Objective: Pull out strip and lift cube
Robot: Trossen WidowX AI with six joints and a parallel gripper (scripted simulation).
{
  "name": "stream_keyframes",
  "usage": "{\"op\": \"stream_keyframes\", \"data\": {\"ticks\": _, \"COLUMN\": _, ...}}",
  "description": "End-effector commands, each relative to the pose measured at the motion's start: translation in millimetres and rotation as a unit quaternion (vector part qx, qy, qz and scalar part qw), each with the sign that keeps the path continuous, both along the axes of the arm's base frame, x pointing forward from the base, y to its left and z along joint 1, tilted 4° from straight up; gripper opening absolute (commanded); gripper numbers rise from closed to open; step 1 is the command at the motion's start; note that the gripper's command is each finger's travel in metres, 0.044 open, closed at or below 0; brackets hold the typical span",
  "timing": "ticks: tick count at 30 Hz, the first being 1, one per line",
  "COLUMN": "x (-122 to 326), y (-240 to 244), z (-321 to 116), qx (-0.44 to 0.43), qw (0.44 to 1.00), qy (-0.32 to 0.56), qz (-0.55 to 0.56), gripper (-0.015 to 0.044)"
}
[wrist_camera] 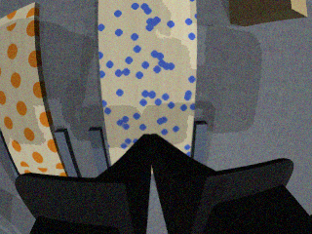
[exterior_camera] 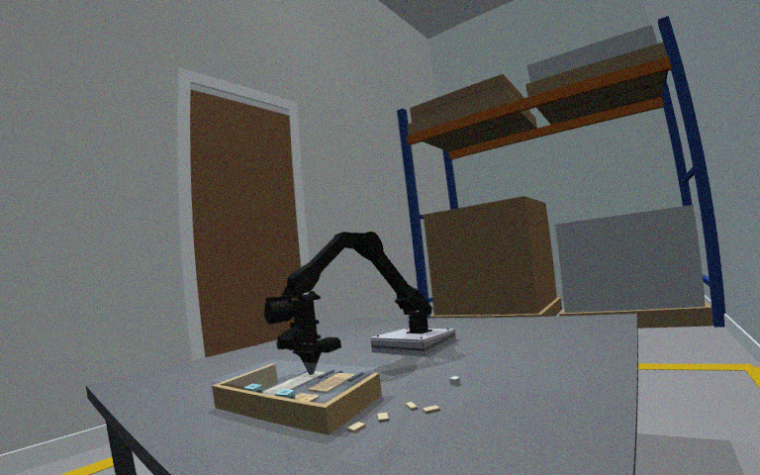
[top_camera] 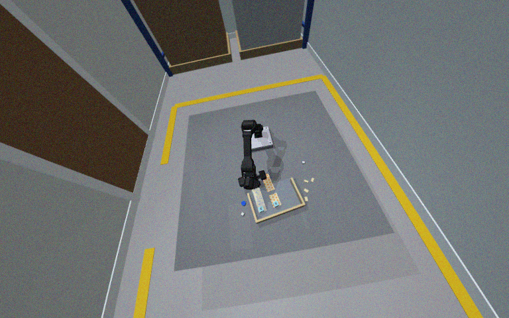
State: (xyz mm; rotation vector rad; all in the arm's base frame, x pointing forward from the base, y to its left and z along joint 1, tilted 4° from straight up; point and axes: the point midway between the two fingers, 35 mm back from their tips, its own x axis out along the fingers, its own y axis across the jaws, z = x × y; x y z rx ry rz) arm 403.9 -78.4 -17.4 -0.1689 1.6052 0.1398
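Under closed, empty jaws (top_camera: 250,187) (exterior_camera: 311,372): blue-dotted strip (top_camera: 258,199) (exterior_camera: 291,382) (wrist_camera: 146,63), cube @ far end.

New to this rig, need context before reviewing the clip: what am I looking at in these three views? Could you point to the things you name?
One black six-joint arm on a pale base plate (top_camera: 267,143) (exterior_camera: 386,340), ending in a gripper (top_camera: 249,186) (exterior_camera: 311,371) (wrist_camera: 150,140). The top view looks down from above, the exterior view looks across from the side, and the wrist view looks past the gripper's own fingers.

On the table stands a low wooden-walled tray (top_camera: 280,213) (exterior_camera: 268,408). Inside are a blue-dotted strip (top_camera: 258,199) (wrist_camera: 146,63) and, beside it, two separate orange-dotted pieces (top_camera: 268,183) (top_camera: 274,197). Two light-blue cubes (top_camera: 261,209) (top_camera: 276,203) sit at the strips' far ends. Small tan blocks (top_camera: 306,190) (exterior_camera: 382,417) lie outside.

The fingers are shut with nothing between them, pointing down over the blue-dotted strip.
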Motion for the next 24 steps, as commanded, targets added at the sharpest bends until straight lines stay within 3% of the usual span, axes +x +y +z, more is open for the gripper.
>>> {"op": "stream_keyframes", "data": {"ticks": 1, "x": -0.1, "y": -0.2, "z": -1.6, "qx": -0.001, "qw": 1.000, "qy": 0.000, "qz": 0.001, "gripper": 0.0000}}
{"op": "stream_keyframes", "data": {"ticks": 24, "x": -5.0, "y": -1.4, "z": -3.3, "qx": -0.001, "qw": 1.000, "qy": 0.000, "qz": 0.001, "gripper": 0.0000}}
